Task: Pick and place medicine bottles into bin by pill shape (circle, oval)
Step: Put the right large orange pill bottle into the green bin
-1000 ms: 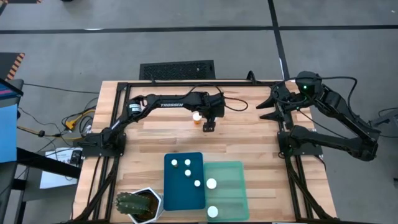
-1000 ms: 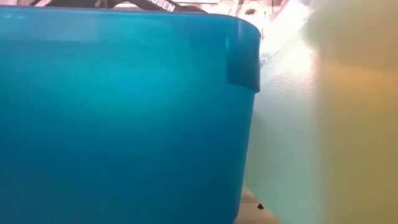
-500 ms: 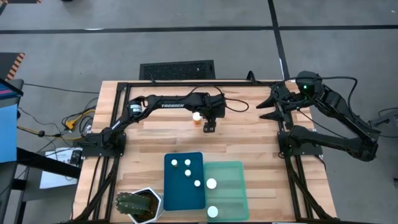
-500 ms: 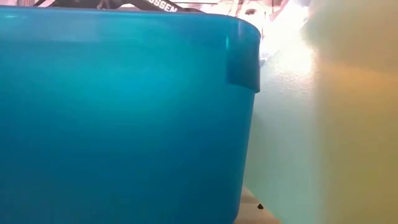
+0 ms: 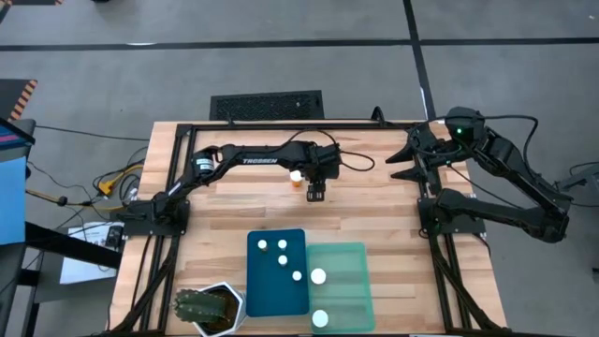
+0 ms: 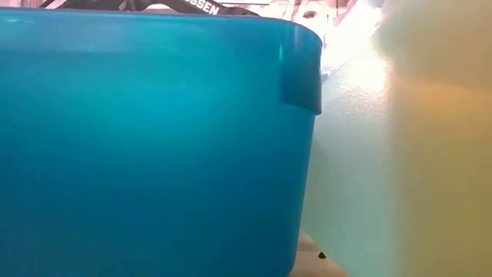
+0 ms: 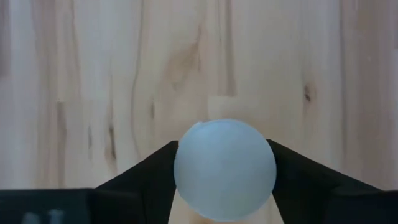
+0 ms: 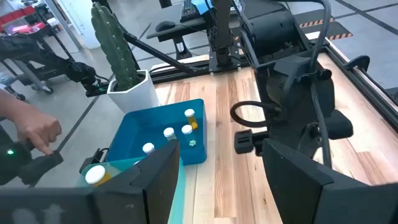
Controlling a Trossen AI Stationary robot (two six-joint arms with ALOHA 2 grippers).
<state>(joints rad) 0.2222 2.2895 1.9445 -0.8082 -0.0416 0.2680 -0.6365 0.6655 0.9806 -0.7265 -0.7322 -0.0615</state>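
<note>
Item: medicine bottle (image 7: 224, 169), white cap up, between the fingers (image 7: 140, 177) of the left gripper (image 5: 316, 192); fingers flank the cap, apparently just touching, grip unconfirmed.
Handling: close squarely below the cap, lift straight up off the counter (image 5: 374, 206).
Beyond: blue tray (image 5: 277, 271), four bottles; green tray (image 5: 339, 279), two.
Right gripper (image 5: 398, 159): parked, fingers apart.
Obscured: pill shape unreadable; low view blocked by tray walls.
</note>
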